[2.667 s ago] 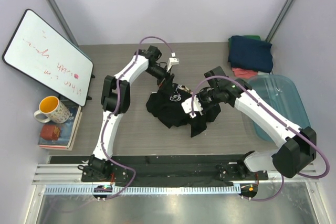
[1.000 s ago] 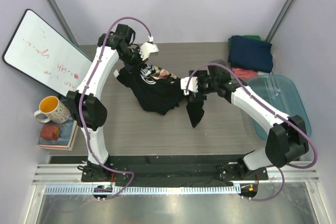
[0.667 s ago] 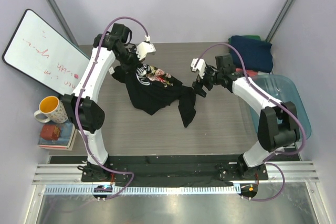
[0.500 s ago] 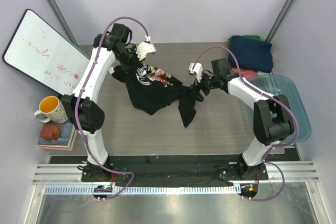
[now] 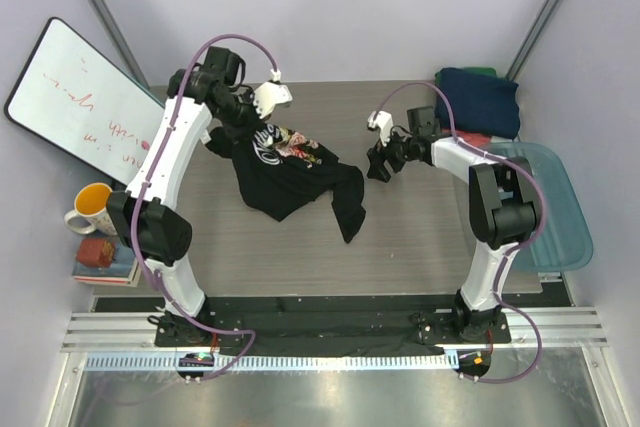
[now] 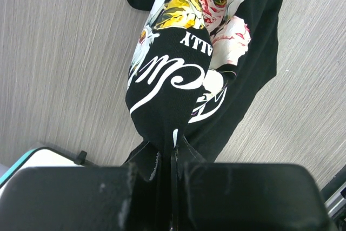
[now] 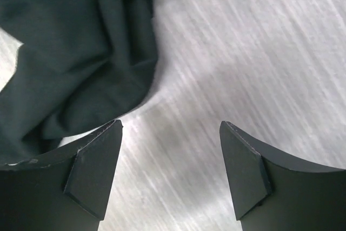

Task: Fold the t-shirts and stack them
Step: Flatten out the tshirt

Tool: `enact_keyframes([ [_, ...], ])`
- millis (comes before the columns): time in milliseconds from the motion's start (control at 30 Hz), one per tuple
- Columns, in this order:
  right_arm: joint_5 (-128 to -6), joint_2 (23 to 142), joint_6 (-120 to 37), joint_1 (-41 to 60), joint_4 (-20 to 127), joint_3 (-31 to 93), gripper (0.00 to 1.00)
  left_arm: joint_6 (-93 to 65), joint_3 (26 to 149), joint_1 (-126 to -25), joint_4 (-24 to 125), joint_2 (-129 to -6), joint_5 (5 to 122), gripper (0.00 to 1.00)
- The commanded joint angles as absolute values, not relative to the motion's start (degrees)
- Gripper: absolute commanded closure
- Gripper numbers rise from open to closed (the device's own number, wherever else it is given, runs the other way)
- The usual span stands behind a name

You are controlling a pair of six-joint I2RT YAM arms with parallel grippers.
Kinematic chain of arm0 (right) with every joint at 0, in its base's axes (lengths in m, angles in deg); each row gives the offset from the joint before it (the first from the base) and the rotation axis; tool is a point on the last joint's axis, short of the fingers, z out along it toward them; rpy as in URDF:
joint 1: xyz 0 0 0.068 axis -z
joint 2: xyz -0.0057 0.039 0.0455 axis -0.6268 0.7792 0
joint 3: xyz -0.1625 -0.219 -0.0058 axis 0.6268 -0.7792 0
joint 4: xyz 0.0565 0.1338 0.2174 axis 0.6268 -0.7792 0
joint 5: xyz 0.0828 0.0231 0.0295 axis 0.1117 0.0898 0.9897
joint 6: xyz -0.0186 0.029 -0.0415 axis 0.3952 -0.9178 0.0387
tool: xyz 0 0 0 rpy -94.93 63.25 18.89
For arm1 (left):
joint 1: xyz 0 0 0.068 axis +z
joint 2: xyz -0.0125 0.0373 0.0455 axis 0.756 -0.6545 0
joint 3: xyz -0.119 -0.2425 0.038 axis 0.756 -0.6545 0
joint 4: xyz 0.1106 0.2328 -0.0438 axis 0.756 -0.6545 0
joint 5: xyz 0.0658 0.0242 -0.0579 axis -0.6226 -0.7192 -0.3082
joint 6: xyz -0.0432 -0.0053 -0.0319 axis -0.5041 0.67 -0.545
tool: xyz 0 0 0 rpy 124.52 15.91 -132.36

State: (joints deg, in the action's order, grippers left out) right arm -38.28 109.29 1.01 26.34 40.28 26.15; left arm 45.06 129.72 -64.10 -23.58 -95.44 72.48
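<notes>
A second before, the right gripper [image 5: 378,162] had held the black t-shirt [image 5: 290,167], but it had let go and pulled back toward the blue tub [image 5: 570,207]. The left arm had dragged the shirt farther away from the tub.

The black t-shirt was bunched and partly lifted off the table [image 5: 420,237], well away from the tub. Its roses and white letters faced up. One limp dark end of it hung back toward the near edge.

The left gripper [image 5: 245,115] pinched the shirt at the end farthest from the tub. In the left wrist view, its two fingers were squeezed tight on a raised fold of printed cloth.

The right gripper was between the shirt and the tub. In the right wrist view, its fingers stood wide apart with only bare table between them. The dark cloth lay just beside one finger.

A navy t-shirt [image 5: 478,99] sat folded just behind the tub, on top of a coral-red one [image 5: 462,137] and a green one [image 5: 480,71].

Far across from the tub were a whiteboard [image 5: 85,107], a mug [image 5: 95,209] and some books [image 5: 105,252].
</notes>
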Motion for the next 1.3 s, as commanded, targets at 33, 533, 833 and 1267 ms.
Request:
enact_keyframes([
  [33,-34.17,111.3,1.86,25.28,40.84,31.16,0.23,44.01,129.65,-64.06,-22.39,-93.14,71.48,1.0],
  [533,-31.96,102.79,0.04,16.32,48.89,35.74,0.26,39.7,132.12,-64.06,-22.48,-101.48,77.27,1.0],
  [833,-37.58,101.55,-9.47,10.43,65.95,34.16,0.27,33.11,134.13,-64.15,-17.73,-105.44,83.86,1.0],
  [1267,-39.0,106.56,-10.7,3.75,74.4,35.12,0.28,26.69,134.66,-64.15,-14.3,-106.23,89.93,1.0],
])
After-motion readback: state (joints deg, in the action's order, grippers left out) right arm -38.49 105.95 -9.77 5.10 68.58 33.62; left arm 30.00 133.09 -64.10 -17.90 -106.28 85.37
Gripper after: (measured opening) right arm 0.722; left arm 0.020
